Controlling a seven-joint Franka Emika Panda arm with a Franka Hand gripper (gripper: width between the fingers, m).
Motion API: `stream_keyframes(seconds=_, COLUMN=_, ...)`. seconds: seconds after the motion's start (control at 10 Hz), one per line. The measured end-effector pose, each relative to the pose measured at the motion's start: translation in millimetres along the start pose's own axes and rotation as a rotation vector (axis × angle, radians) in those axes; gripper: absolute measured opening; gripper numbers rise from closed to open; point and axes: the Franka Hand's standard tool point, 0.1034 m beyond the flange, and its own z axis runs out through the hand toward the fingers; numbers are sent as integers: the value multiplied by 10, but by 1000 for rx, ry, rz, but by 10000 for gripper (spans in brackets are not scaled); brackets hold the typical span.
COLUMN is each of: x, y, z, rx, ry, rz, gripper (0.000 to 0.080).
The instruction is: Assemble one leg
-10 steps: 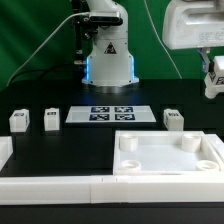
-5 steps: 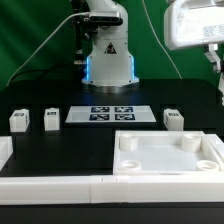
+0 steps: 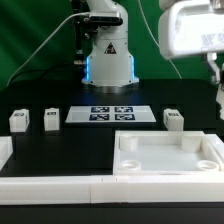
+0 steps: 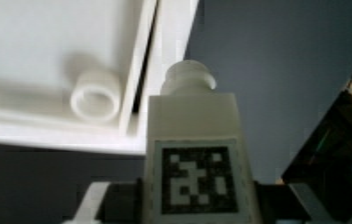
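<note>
In the wrist view my gripper (image 4: 199, 197) is shut on a leg (image 4: 194, 140), a white block with a black-and-white tag and a round peg tip. A finger (image 4: 98, 200) shows on each side of the leg. The leg hangs over the rim of the large white tray-like piece (image 4: 48, 50), close to a round socket (image 4: 95, 97). In the exterior view the gripper (image 3: 216, 72) is at the right edge, high above the table and mostly cut off. Three more legs stand on the table: two to the left (image 3: 18, 120) (image 3: 50, 119) and one to the right (image 3: 173, 119).
The marker board (image 3: 111, 114) lies in front of the robot base (image 3: 108, 55). The tray-like piece (image 3: 168, 170) sits at the front right. White rails (image 3: 50, 188) run along the front edge.
My gripper has shifted toward the exterior view's right edge with the leg, so the leg is now nearly out of that view.
</note>
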Motion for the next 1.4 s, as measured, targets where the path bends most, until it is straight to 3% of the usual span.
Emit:
stream_keyframes(seconds=0.2, x=155, y=135, z=-61, rx=0, ry=-14, rz=20, gripper=292)
stream_keyframes(seconds=0.6, x=126, y=131, z=-32, rx=1, ry=-14, rz=14, gripper=292)
stream_keyframes(seconds=0.8, x=129, y=419, z=237, rx=-15, ry=66, rz=-38, gripper=292)
stream_keyframes(seconds=1.1, x=305, y=450, z=282, rx=-11, ry=77, rz=-38, gripper=292)
stream_keyframes(seconds=1.4, x=234, y=422, z=387, rx=-5, ry=50, rz=-39, gripper=292)
